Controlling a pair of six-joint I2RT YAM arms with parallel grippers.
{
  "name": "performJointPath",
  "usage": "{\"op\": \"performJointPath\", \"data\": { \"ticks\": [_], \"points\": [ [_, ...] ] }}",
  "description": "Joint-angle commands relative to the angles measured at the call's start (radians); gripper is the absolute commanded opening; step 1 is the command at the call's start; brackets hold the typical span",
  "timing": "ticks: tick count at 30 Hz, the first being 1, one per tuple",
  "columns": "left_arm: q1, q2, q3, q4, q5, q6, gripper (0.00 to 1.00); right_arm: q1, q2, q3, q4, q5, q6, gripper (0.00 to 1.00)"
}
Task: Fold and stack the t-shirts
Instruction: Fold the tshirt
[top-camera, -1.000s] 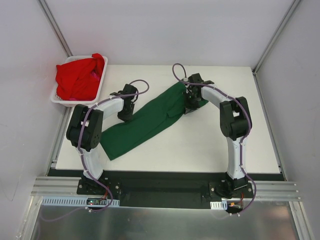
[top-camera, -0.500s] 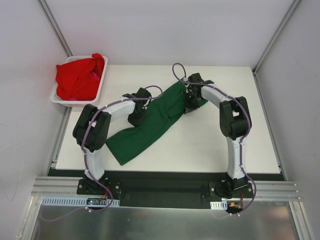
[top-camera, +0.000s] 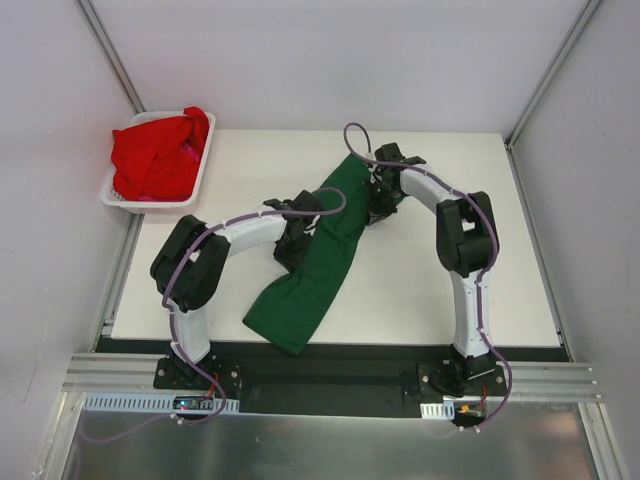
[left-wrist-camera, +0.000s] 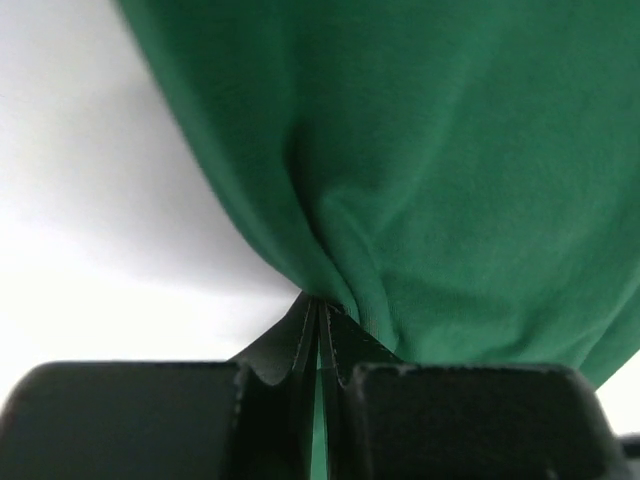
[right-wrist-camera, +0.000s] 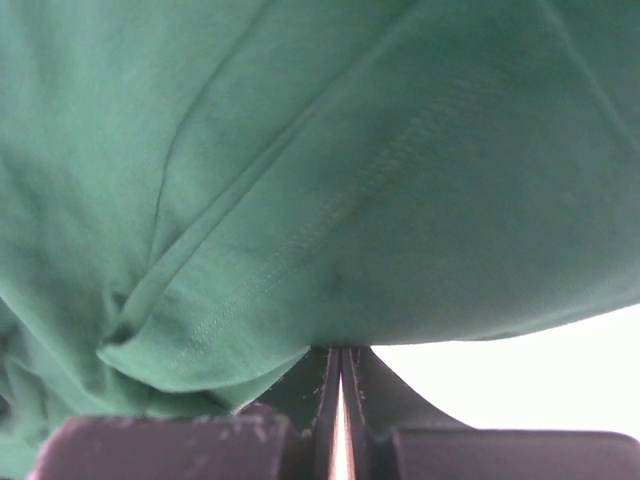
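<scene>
**A:** The green t-shirt (top-camera: 318, 268) is seen drawn out as a long, narrow band on the counter (top-camera: 450, 260). It slants from the far middle down to the near edge, between the two arms.

**B:** And it is gripped in two places. The left hand (top-camera: 297, 240) is clamped tight on the band's left edge, about halfway along. In the left wrist view the fingers are pressed together, with green cloth bunched at their tips.

**A:** The right hand (top-camera: 378, 205) is closed just as firmly on the far end. In its own wrist view a stitched hem is draped over the shut fingers, with barely a slit left between them.

**B:** Creases are seen running out from the left pinch, and a soft shadow is thrown on the white surface beside the cloth.

**A:** Whether the middle is raised off the counter cannot be told from above.

**B:** The red t-shirts (top-camera: 155, 155) are heaped in the white slotted basket (top-camera: 122, 200) at the far left corner, well apart from the green one. How many are piled there cannot be told.
</scene>
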Motion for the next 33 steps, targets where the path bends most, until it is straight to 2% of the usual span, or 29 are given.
{"op": "performJointPath", "data": {
  "ticks": [1, 9, 16, 20, 24, 28, 32, 33],
  "points": [
    [-0.074, -0.054, -0.040, -0.071, 0.132, -0.067, 0.00, -0.003, 0.030, 0.071, -0.014, -0.025, -0.014, 0.01],
    [-0.186, -0.104, -0.046, -0.074, 0.164, -0.131, 0.00, -0.003, 0.096, 0.195, -0.058, -0.051, -0.020, 0.01],
    [-0.227, -0.115, -0.043, -0.074, 0.158, -0.159, 0.00, -0.003, 0.136, 0.288, -0.100, -0.036, -0.032, 0.01],
    [-0.228, -0.176, -0.060, -0.088, 0.089, -0.151, 0.00, -0.003, 0.037, 0.175, -0.033, 0.058, -0.023, 0.01],
    [-0.217, -0.287, -0.040, -0.160, -0.021, -0.130, 0.00, -0.012, -0.138, 0.082, 0.040, 0.180, -0.004, 0.01],
    [-0.209, -0.396, -0.007, -0.235, -0.121, -0.114, 0.00, -0.020, -0.253, 0.013, 0.046, 0.219, 0.005, 0.01],
    [-0.186, -0.500, 0.008, -0.229, -0.106, -0.105, 0.00, -0.020, -0.348, -0.076, 0.052, 0.218, 0.026, 0.01],
    [-0.172, -0.529, -0.009, -0.178, -0.088, -0.093, 0.00, -0.020, -0.371, -0.099, 0.060, 0.218, 0.034, 0.01]
  ]
}}
